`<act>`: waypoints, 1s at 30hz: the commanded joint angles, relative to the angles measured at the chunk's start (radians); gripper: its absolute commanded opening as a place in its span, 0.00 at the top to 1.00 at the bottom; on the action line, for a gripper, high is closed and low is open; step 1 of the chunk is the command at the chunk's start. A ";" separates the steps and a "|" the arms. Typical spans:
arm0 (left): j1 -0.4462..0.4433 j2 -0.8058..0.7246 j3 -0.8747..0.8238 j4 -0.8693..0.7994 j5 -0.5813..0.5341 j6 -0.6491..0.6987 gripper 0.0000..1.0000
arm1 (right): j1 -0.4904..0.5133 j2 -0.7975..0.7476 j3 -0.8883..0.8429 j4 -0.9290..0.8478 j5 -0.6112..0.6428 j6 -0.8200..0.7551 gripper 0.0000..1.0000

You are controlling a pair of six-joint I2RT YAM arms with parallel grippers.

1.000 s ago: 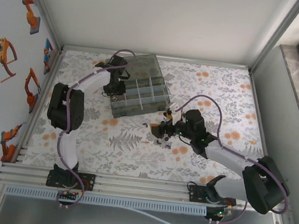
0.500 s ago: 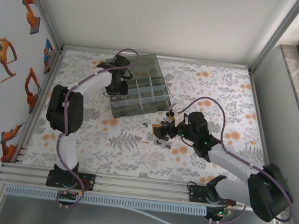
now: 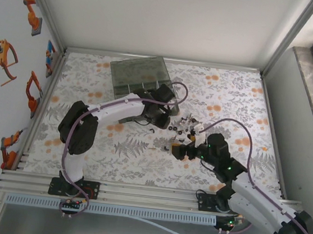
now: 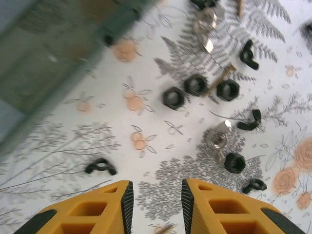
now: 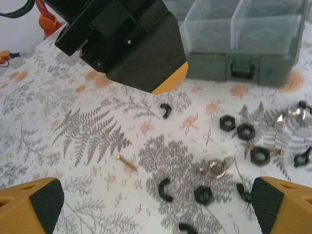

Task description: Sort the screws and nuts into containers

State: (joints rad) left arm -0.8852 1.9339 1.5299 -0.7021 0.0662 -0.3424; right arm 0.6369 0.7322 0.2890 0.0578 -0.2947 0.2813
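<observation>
Black hex nuts (image 4: 173,97), a silver nut (image 4: 217,140), black wing nuts (image 4: 101,167) and a brass screw (image 4: 219,80) lie scattered on the floral mat. My left gripper (image 4: 157,204) hovers over them, its yellow fingers apart with nothing between. It hangs at mid-table (image 3: 162,116), just in front of the smoky-grey box of containers (image 3: 139,72). My right gripper (image 5: 156,209) stands wide open over another brass screw (image 5: 126,162), black nuts (image 5: 203,195) and a silver wing nut (image 5: 214,168); it sits right of centre (image 3: 177,150).
The box's front wall and latch (image 5: 242,68) face the right wrist camera, with the left gripper's black body (image 5: 126,44) hanging before it. Metal frame rails bound the mat. Open mat lies at the front left (image 3: 113,151).
The left arm swung from the box's left side across to the scattered hardware in front of it. The right gripper drew back toward the near right, still wide open.
</observation>
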 commanded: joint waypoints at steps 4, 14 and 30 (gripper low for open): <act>-0.060 0.121 0.059 0.004 0.099 0.002 0.73 | 0.001 -0.132 -0.076 -0.031 -0.053 0.065 0.00; -0.111 0.205 0.117 -0.007 0.092 -0.023 0.73 | 0.001 -0.240 -0.114 -0.031 -0.047 0.067 0.00; -0.123 0.259 0.163 -0.065 0.081 -0.032 0.75 | 0.001 -0.228 -0.117 -0.018 -0.050 0.065 0.00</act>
State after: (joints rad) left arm -1.0019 2.1689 1.6661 -0.7303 0.1501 -0.3614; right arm 0.6369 0.4992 0.1802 0.0120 -0.3290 0.3416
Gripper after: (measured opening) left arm 0.254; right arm 0.995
